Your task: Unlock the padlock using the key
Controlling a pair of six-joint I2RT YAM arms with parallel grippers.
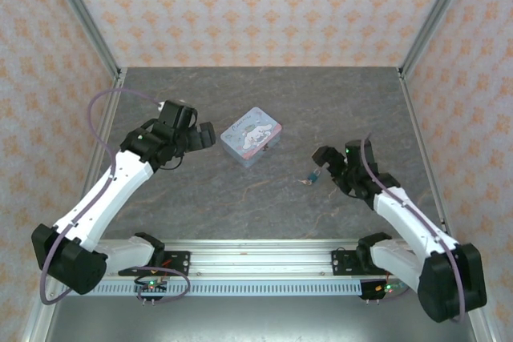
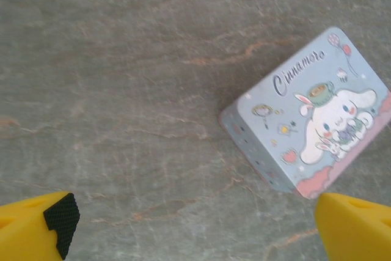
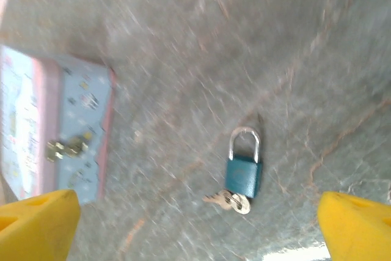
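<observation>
The small blue padlock (image 3: 244,176) lies flat on the grey table with its metal shackle closed and pointing away. The tiny pale golden key (image 3: 226,200) rests against the padlock's lower edge. From above, the padlock (image 1: 314,178) and key (image 1: 305,181) sit just left of my right gripper (image 1: 323,162). That right gripper (image 3: 198,227) hovers over them, open, its yellow fingers (image 3: 357,224) wide on both sides. My left gripper (image 1: 207,135) is open beside the tin, nothing between its fingers (image 2: 36,227).
A pastel cartoon-printed tin (image 1: 252,136) stands mid-table between the arms, seen at the right of the left wrist view as the tin (image 2: 311,111) and at the left of the right wrist view as the tin (image 3: 55,136) with its clasp. Patterned walls enclose the table.
</observation>
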